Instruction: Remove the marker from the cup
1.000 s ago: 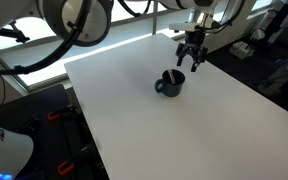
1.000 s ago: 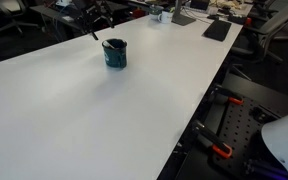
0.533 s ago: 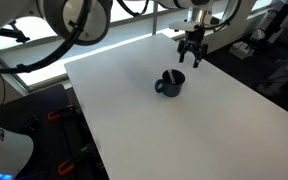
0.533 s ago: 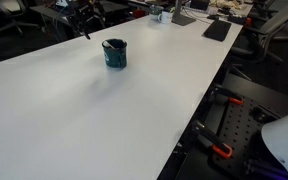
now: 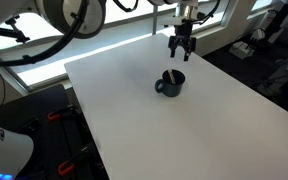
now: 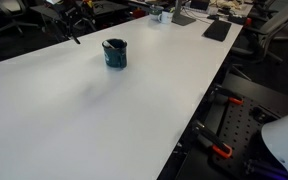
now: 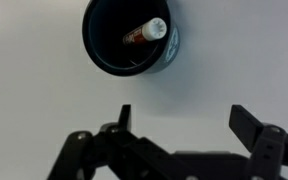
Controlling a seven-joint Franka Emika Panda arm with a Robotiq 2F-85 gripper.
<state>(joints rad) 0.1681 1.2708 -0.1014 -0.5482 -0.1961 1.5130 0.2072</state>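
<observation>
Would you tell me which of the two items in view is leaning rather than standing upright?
The marker: it leans inside the dark cup with its pale end near the rim, while the cup stands upright.

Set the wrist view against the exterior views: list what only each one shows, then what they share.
Only the wrist view looks down into the cup from close up and shows the print on the marker leaning inside, pale cap at the rim. Only the exterior views show the hand from outside, hanging above the white table, off to one side of the cup. Shared: the cup standing on the table, the marker in it, the hand open and empty.
</observation>
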